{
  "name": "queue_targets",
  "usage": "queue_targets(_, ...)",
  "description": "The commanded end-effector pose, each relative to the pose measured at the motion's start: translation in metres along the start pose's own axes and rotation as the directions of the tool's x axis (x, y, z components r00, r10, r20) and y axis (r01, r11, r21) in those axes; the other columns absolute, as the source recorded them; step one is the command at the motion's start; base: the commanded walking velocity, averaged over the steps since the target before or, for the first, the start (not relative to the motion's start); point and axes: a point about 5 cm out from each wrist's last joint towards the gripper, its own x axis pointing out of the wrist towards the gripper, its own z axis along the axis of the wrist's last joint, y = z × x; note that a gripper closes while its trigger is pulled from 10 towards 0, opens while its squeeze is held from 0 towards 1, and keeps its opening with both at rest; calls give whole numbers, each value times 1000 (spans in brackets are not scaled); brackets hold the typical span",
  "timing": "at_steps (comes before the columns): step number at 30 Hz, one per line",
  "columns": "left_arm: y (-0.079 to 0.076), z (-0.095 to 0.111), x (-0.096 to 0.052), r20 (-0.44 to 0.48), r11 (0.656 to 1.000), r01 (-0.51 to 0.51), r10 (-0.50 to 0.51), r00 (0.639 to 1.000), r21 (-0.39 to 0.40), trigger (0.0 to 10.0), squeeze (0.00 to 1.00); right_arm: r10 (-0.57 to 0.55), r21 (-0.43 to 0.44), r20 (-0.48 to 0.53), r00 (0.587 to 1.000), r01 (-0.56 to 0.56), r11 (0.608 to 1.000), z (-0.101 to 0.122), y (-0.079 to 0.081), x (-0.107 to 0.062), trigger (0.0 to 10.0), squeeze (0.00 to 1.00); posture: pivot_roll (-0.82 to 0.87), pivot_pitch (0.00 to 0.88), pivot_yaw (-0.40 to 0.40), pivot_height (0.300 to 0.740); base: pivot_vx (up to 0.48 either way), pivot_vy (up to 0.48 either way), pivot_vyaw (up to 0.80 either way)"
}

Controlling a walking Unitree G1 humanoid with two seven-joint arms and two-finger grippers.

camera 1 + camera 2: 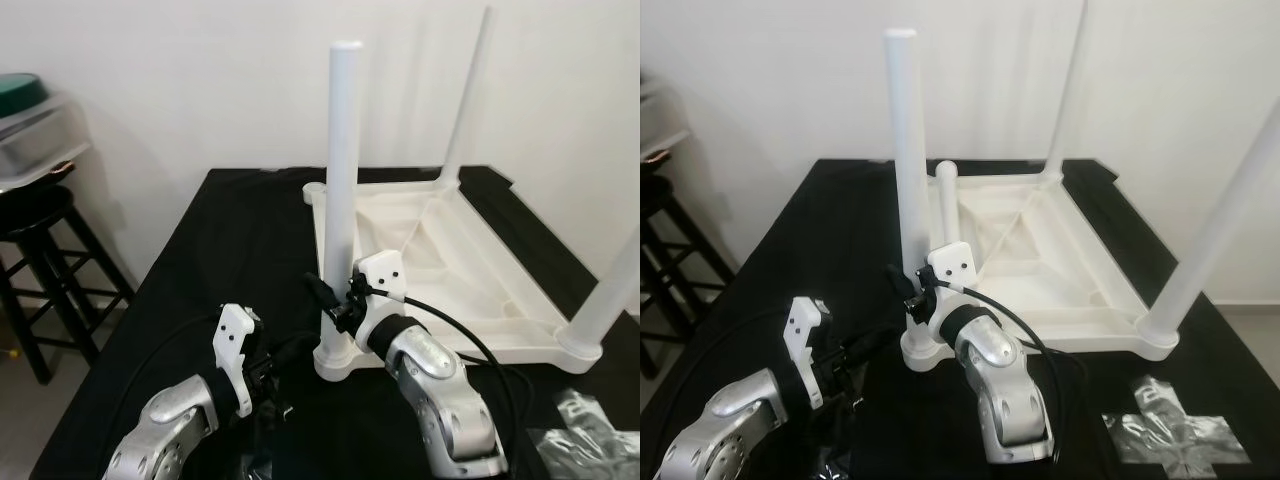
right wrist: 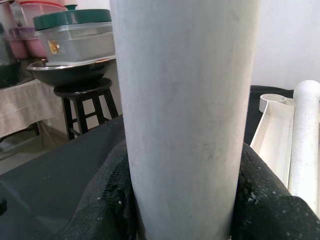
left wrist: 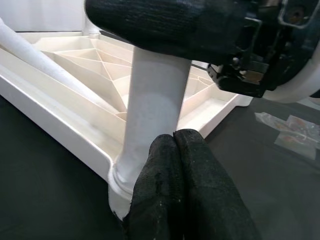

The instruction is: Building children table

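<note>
Tabletop [image 1: 480, 270] lies upside down on the black table [image 1: 200, 260], ribbed underside up. Three legs stand in its corner sockets: near-left leg [image 1: 341, 190], far-right leg [image 1: 467, 95], near-right leg [image 1: 610, 295]. A fourth leg, lying loose on the tabletop, shows just behind the near-left leg in the right eye view; it isn't seated in the far-left socket.

Right gripper [image 1: 335, 300] is clamped on the near-left leg low down, just above its socket. Right wrist view: leg [image 2: 185, 115] fills the gap between the two fingers [image 2: 107, 200], both pressed against it.

Left gripper [image 1: 272, 385] sits lower and to the left of that socket, near the tabletop's near-left corner. Left wrist view: its fingers [image 3: 162, 190] are pressed together with nothing between them, tips right at the base of the leg [image 3: 152, 110], touching or nearly so; the right gripper's finger wraps the leg above.

Off the table: a black stool [image 1: 40, 250] at left with a metal bowl and lidded container [image 2: 75, 35] on it. Crumpled plastic bag [image 1: 1170, 425] on the table near right.
</note>
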Motion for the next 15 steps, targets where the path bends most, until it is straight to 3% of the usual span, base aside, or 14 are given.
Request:
queue_targets(1, 3, -2, -2, -5, 1000, -23, 23, 1000, 7, 10000, 0, -54, 55, -122, 991, 61, 997, -22, -6, -3, 3216, 0, -108, 0, 1, 740, 0, 0, 0)
queue_targets(3, 3, -2, -2, -3, 1000, -25, 25, 1000, 7, 10000, 0, -76, 59, -133, 988, 84, 995, -22, -6, -4, 3216, 0, -107, 0, 0, 740, 0, 0, 0)
queue_targets(4, 2, -3, -1, -3, 1000, -23, 23, 1000, 6, 10000, 0, -83, 106, -134, 987, 98, 990, -20, -5, -5, 10000, 0, -99, 0, 1, 740, 0, 0, 0)
queue_targets(5, 2, -3, 0, -4, 1000, -22, 22, 1000, 5, 10000, 0, -43, 119, -122, 992, 58, 991, -17, -2, -5, 10000, 1000, -98, 0, 1, 740, 0, 0, 0)
queue_targets(8, 1, -3, 0, -5, 1000, -21, 21, 1000, 4, 10000, 0, 44, 123, -96, 994, -32, 992, -11, 3, -4, 10000, 1000, -98, 0, 0, 740, 0, 0, 0)
queue_targets(9, 1, -4, 0, -5, 1000, -19, 19, 1000, 3, 10000, 0, 145, 112, -74, 987, -136, 984, -5, 5, -4, 10000, 1000, -99, 0, -1, 740, 0, 0, 0)
queue_targets(11, 1, -4, 0, -5, 1000, -19, 19, 1000, 3, 10000, 0, 145, 112, -74, 987, -136, 984, -5, 5, -4, 10000, 1000, -99, 0, -1, 740, 0, 0, 0)
queue_targets(12, 0, -4, 1, -5, 1000, -16, 16, 1000, 1, 10000, 0, 277, 75, -45, 960, -273, 959, 3, 2, -5, 10000, 1000, -96, 0, -5, 740, 0, 0, 0)
queue_targets(13, 0, -4, 1, -5, 1000, -16, 16, 1000, 1, 10000, 0, 277, 75, -45, 960, -273, 959, 3, 2, -5, 10000, 1000, -96, 0, -5, 740, 0, 0, 0)
queue_targets(14, 0, -4, 1, -4, 1000, -14, 14, 1000, -1, 10000, 0, 408, 28, -36, 912, -407, 913, 11, -3, -8, 10000, 1000, -94, 0, -7, 740, 0, 0, 0)
queue_targets(15, 0, -4, 1, -4, 1000, -14, 14, 1000, -1, 10000, 0, 408, 28, -36, 912, -407, 913, 11, -3, -8, 10000, 1000, -94, 0, -7, 740, 0, 0, 0)
